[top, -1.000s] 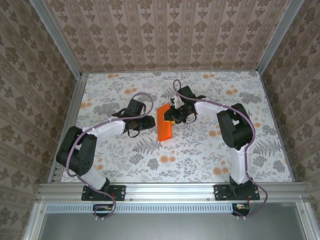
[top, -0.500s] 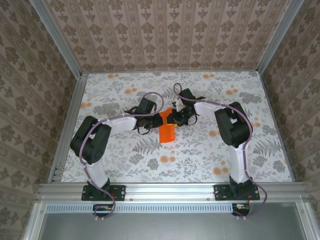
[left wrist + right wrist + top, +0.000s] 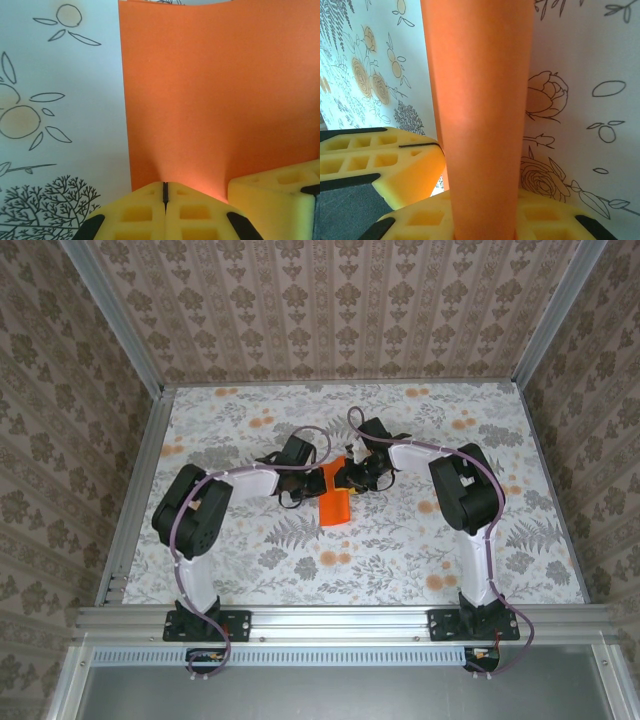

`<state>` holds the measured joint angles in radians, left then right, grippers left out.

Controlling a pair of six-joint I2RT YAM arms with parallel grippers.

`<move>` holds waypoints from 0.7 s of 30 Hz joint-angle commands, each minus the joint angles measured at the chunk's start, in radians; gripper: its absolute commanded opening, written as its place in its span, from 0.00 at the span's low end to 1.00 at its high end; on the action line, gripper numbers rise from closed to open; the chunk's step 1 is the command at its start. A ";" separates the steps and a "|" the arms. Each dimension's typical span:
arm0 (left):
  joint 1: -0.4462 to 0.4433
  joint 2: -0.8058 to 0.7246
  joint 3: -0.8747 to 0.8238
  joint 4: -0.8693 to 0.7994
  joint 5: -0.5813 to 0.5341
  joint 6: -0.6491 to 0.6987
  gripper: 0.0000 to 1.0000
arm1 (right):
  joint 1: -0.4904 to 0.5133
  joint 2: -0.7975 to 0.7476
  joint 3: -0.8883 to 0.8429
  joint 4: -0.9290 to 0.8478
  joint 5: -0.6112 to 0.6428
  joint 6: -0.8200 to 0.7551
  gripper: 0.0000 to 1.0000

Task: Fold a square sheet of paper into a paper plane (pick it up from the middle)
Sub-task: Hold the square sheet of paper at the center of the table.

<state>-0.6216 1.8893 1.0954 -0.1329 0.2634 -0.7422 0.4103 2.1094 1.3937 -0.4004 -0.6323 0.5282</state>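
Observation:
The square sheet of paper (image 3: pixel 337 506), bright orange and creased into a narrow strip, lies mid-table with its far end raised between both grippers. My left gripper (image 3: pixel 318 483) comes in from the left. In the left wrist view its yellow fingers are pressed together (image 3: pixel 165 184) on the lower edge of the sheet (image 3: pixel 215 90). My right gripper (image 3: pixel 347 480) reaches in from the right and is shut on the sheet (image 3: pixel 480 100), which rises between its fingers (image 3: pixel 482 231). The left fingers (image 3: pixel 380 160) touch the strip's left edge.
The table (image 3: pixel 430 540) carries a floral print with pale-orange blossoms. Metal rails and patterned walls close it in on three sides. The two arm bases (image 3: pixel 205 620) sit at the near edge.
My left arm swung right to the sheet and its jaws closed on the edge. The sheet's far end is now bunched narrower between the grippers. The right gripper stayed put.

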 commanded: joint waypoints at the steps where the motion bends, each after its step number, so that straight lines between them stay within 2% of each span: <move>1: -0.007 0.040 0.040 -0.087 -0.011 -0.009 0.00 | -0.005 -0.013 -0.001 -0.036 0.012 0.012 0.26; 7: -0.007 0.066 0.055 -0.122 -0.012 -0.008 0.00 | -0.007 -0.073 -0.002 -0.068 0.041 0.019 0.39; 12: -0.007 0.072 0.063 -0.122 0.000 -0.005 0.00 | -0.005 -0.129 -0.016 -0.119 0.124 -0.015 0.51; 21: -0.010 0.078 0.082 -0.121 0.017 -0.011 0.00 | 0.023 -0.095 0.020 -0.198 0.191 -0.074 0.56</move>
<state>-0.6224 1.9369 1.1637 -0.1986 0.2737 -0.7422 0.4191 1.9995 1.3911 -0.5312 -0.4850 0.4873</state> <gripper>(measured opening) 0.042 0.557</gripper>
